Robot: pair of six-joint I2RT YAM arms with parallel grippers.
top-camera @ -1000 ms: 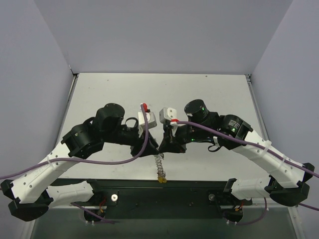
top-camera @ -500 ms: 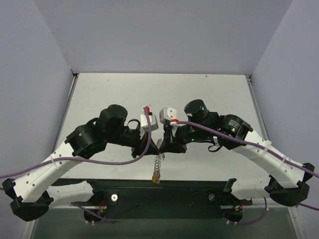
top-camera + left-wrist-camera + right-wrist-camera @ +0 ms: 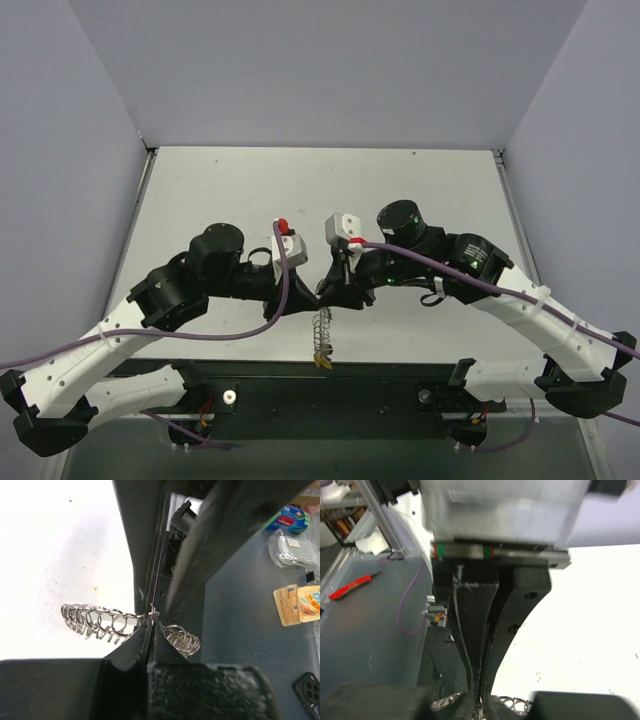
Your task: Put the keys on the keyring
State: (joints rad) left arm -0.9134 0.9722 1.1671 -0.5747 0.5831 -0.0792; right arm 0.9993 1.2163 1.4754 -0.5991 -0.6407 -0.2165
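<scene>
Closing over the last second, the left gripper [image 3: 151, 630] now pinches the keyring [image 3: 97, 622] wire between shut fingers. Facing it, the right gripper [image 3: 476, 701] has its tips nearly together at the same coil, though any grip is unclear. From both grippers the keyring trails toward the near edge of the table [image 3: 420, 190].

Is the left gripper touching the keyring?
Touching. In the left wrist view, the left gripper pinches the keyring between its closed tips, with coils showing on both sides.
</scene>
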